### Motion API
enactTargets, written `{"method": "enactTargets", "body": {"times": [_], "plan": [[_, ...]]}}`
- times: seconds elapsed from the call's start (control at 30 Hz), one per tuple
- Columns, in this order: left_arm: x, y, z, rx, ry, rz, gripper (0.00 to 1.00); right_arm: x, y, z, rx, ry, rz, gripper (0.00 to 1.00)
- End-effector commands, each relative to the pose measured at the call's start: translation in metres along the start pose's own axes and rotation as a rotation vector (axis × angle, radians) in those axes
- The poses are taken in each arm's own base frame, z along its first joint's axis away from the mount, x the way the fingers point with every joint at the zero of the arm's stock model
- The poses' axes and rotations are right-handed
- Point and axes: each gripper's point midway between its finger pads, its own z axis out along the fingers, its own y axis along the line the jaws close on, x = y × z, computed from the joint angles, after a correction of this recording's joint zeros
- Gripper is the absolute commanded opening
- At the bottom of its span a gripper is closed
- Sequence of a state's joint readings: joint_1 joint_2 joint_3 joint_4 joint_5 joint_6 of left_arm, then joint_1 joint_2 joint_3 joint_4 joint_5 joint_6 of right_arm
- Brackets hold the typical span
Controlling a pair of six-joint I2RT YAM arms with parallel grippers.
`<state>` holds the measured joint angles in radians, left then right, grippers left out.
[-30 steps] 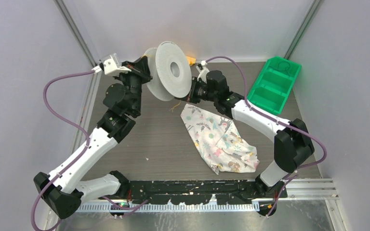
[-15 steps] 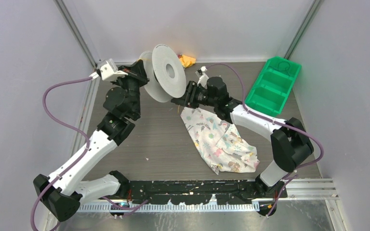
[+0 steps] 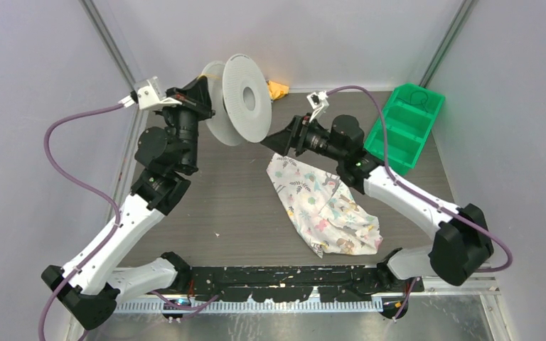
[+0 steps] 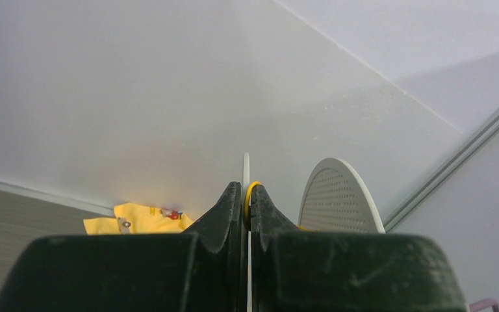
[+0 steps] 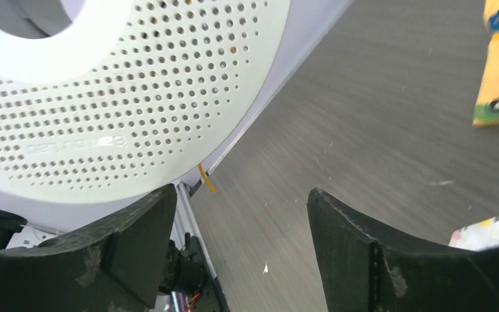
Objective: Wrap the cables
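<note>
A white spool (image 3: 245,96) with perforated rims hangs in the air near the back wall, and my left gripper (image 3: 200,99) is shut on its rear rim. In the left wrist view the jaws (image 4: 245,190) pinch the thin rim edge-on, with a strand of the yellow cable (image 4: 252,190) caught against one finger. The other rim (image 4: 341,198) stands to the right. My right gripper (image 3: 276,139) is open just below and right of the spool and holds nothing. In the right wrist view its fingers (image 5: 242,195) stand wide apart under the front rim (image 5: 104,97), where a short yellow cable end (image 5: 206,179) pokes out.
A patterned cloth (image 3: 323,206) lies crumpled on the table under the right arm. A green compartment bin (image 3: 404,128) sits at the back right. A small yellow object (image 3: 278,89) lies against the back wall behind the spool.
My right gripper opened and drew back to the right, away from the spool. The left arm shifted the spool slightly left and up.
</note>
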<state>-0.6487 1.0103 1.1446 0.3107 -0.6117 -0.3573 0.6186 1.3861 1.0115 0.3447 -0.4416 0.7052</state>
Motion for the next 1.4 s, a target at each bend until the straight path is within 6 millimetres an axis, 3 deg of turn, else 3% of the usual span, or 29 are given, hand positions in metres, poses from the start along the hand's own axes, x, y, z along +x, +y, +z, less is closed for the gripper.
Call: {"method": "enactTargets", "body": {"times": [0.0,0.3,0.57,0.97,1.37], "plan": [[-0.083,-0.034,-0.008,0.119,-0.162,-0.111,0.01,-0.039,0.013,-0.018,0.009,-0.123,-0.21,0.82],[-0.126,-0.04,-0.008,0.11,-0.252,-0.17,0.01,-0.068,0.009,-0.043,0.075,-0.307,-0.378,0.95],[-0.152,-0.047,-0.01,0.122,-0.305,-0.207,0.01,-0.079,0.013,-0.041,0.051,-0.372,-0.381,0.98],[-0.163,-0.046,-0.011,0.108,-0.319,-0.245,0.01,-0.103,0.077,-0.016,-0.399,-0.552,-0.381,0.83],[-0.161,-0.044,-0.011,0.099,-0.316,-0.235,0.01,-0.103,0.111,0.001,-0.493,-0.533,-0.388,0.84]]}}
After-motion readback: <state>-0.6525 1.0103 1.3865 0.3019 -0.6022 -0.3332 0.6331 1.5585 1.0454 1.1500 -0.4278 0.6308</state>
